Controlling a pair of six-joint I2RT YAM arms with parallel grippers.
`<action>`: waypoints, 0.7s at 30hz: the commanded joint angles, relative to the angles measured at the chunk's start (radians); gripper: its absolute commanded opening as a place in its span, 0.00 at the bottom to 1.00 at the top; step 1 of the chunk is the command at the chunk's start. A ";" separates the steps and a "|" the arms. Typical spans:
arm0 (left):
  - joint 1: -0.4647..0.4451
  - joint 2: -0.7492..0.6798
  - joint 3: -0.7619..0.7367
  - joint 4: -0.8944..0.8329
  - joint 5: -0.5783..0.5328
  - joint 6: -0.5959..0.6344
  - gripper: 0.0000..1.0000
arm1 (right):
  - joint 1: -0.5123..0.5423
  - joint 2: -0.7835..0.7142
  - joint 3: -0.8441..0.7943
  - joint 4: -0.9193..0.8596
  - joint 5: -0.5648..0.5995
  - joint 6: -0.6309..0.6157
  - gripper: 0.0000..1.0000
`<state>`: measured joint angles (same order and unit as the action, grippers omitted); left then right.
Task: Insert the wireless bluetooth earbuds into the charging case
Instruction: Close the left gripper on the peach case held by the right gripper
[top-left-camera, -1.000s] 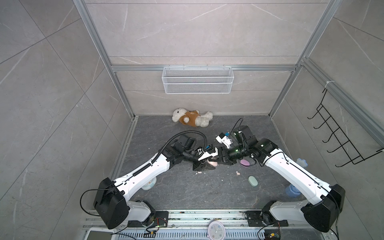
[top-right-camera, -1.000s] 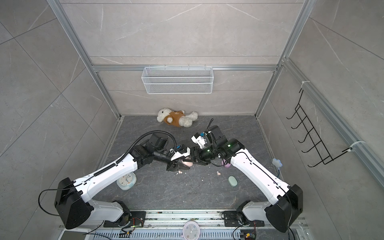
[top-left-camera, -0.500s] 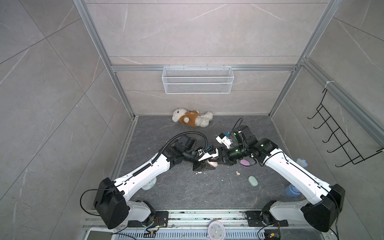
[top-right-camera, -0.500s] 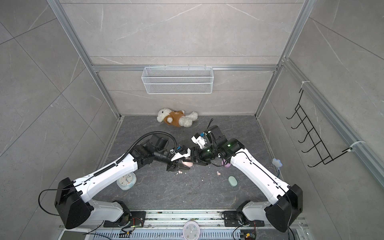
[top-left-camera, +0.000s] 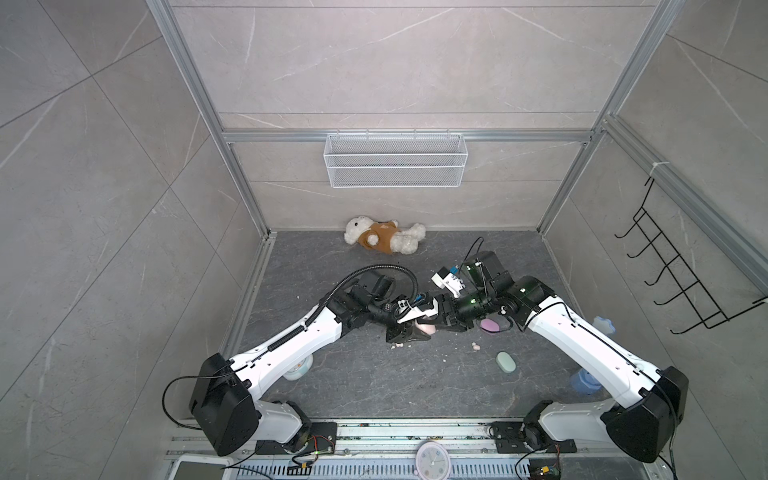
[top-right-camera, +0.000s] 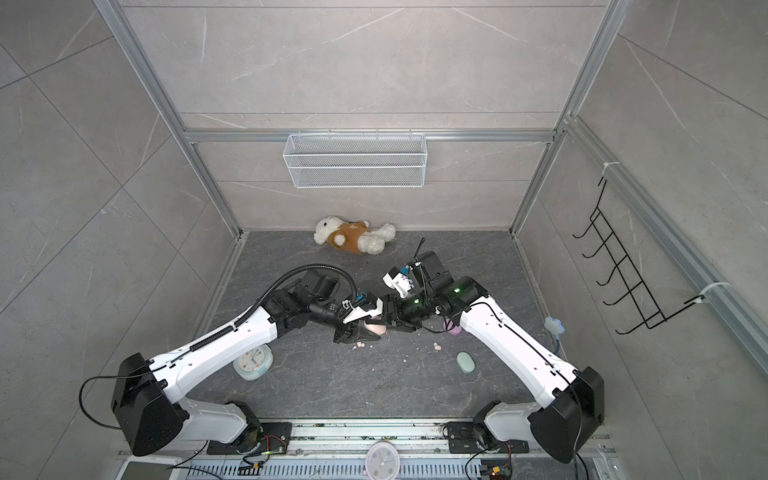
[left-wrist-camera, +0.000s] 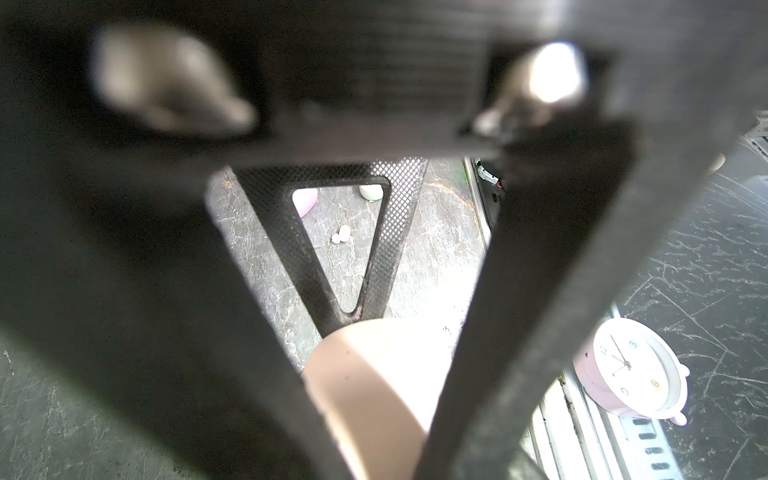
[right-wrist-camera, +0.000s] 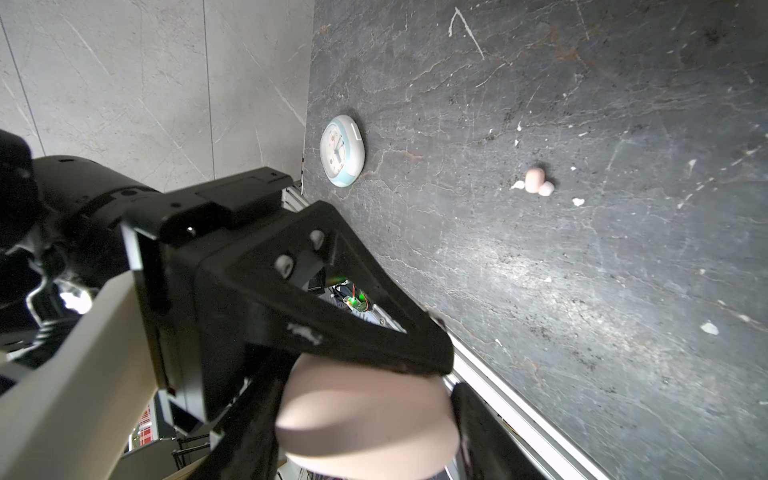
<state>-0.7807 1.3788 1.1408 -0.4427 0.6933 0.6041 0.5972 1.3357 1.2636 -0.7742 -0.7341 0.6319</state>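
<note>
1. Left tool (top-left-camera: 415, 329) is clamped on the peach case (top-left-camera: 428, 329) over the middle of the worktop (top-left-camera: 374, 386). My right tool (top-left-camera: 444, 322) meets it from the opposite side, with a finger pressed against each flank of the same case.
2. Just below my left tool, a pair of loose earbuds (top-left-camera: 399, 344) lies on the dark grey, pale-veined stone surface among small white specks.
3. A second pair of earbuds (top-left-camera: 475, 345) lies a little to the right, apart from both tools.
4. The lilac case (top-left-camera: 489, 325) rests beside my right wrist, and the mint case (top-left-camera: 506, 362) lies nearer the front edge.
5. A pale blue clock (top-right-camera: 252, 362) lies flat by my left arm, and a pink clock (top-left-camera: 432, 459) sits on the front rail between my two bases.
6. Small blue objects (top-left-camera: 586, 380) sit along the right edge, too partly hidden by my right arm to identify.
7. A teddy bear (top-left-camera: 384, 236) lies against the back wall where it meets the worktop.
8. Grey marbled tiles in aluminium framing close in three sides. A white wire basket (top-left-camera: 395, 160) hangs on the back wall, and a black hook rack (top-left-camera: 681, 282) hangs on the right wall.
</note>
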 joint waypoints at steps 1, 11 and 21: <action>-0.015 -0.001 0.036 -0.032 0.021 0.024 0.49 | -0.006 0.004 0.036 0.015 -0.002 -0.003 0.60; -0.014 0.002 0.042 -0.030 0.023 0.017 0.41 | -0.008 0.001 0.033 0.012 -0.001 -0.003 0.60; -0.014 0.003 0.039 -0.025 0.023 -0.022 0.36 | -0.025 -0.022 0.030 -0.012 0.005 -0.015 0.69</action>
<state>-0.7853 1.3808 1.1481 -0.4450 0.6842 0.6014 0.5854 1.3354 1.2682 -0.7834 -0.7345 0.6319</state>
